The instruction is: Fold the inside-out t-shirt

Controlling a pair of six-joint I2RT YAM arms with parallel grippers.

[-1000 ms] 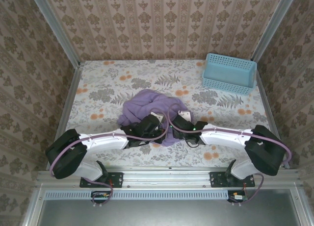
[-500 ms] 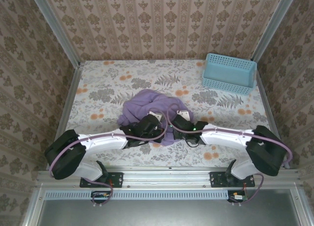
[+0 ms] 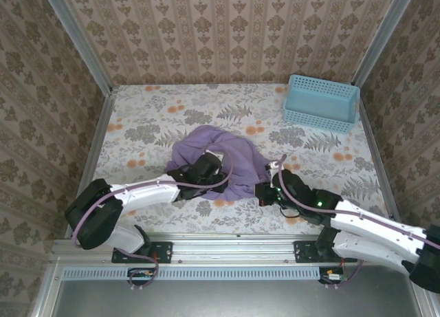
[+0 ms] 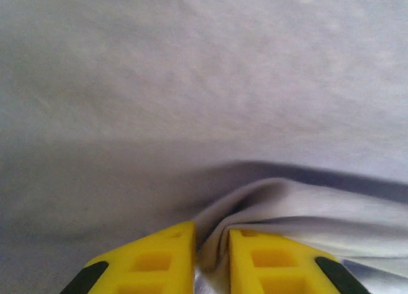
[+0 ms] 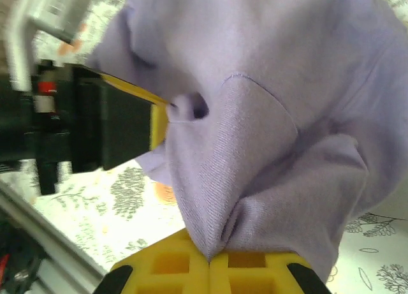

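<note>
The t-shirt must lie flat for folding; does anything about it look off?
The t-shirt is bunched in a crumpled heap, not spread flat. The left end effector and the right end effector each pinch a fold of it.

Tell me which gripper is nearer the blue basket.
Right. The right gripper, pinching the shirt at its near-right edge, lies closer to the basket; the left gripper sits farther left, mid-shirt.
</note>
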